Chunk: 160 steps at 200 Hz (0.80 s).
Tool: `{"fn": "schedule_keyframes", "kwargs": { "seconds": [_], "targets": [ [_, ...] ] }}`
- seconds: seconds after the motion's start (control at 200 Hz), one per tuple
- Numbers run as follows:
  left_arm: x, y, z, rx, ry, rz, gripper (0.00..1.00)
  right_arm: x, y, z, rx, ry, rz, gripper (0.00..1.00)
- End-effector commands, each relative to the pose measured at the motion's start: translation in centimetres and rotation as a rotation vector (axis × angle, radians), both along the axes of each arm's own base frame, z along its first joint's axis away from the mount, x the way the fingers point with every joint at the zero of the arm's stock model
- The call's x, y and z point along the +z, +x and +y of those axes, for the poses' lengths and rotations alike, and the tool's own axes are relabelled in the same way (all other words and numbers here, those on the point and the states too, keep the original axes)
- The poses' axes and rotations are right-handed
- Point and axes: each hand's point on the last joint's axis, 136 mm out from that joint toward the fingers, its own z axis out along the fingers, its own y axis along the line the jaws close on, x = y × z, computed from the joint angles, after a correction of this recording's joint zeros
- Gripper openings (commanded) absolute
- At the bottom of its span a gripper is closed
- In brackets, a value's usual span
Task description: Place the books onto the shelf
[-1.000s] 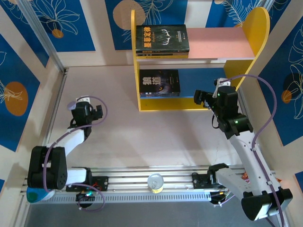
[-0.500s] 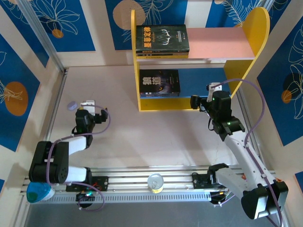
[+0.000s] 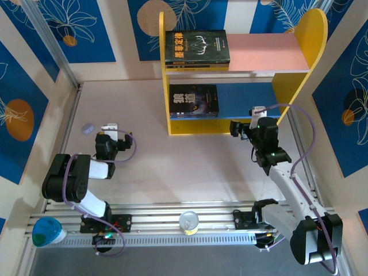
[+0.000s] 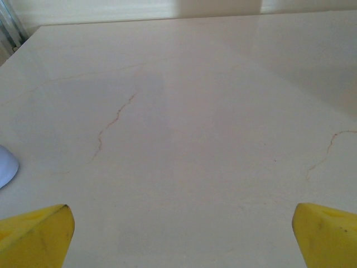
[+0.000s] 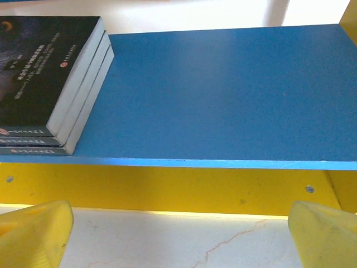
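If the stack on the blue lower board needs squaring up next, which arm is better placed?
Right. The right end effector, open, faces the shelf with the stack close ahead; the left end effector, also open, points at bare table off to the side.

Lower stack of books (image 5: 44,84): cut off by the right wrist view's left edge; cover print was too small to read.
Pale round object (image 4: 4,166): cut off by the left edge; its kind could not be told.
Upper stack's lower books (image 3: 195,67): covers were hidden beneath the top book.
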Motion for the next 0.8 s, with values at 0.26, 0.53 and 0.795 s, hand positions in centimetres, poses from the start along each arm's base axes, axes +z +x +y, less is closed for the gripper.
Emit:
{"fn": "schedule_keyframes", "kwargs": {
  "seconds": [0.26,0.53,0.795],
  "targets": [
    [1.0,0.6,-0.3,-0.023,0.014,-0.031,1.00,-2.6,1.4,-1.7,0.018,0.089,-0.115,0.99],
    [0.9,0.7,-0.9,-0.059,0.016,-0.023,1.00,-4.9,1.8,-3.0,0.006,0.102,-0.139,0.99],
    [0.9,0.7,-0.9,-0.059,0.016,-0.023,1.00,-6.3,3.1,-2.7,0.049,0.132,-0.123,0.99]
  ]
}}
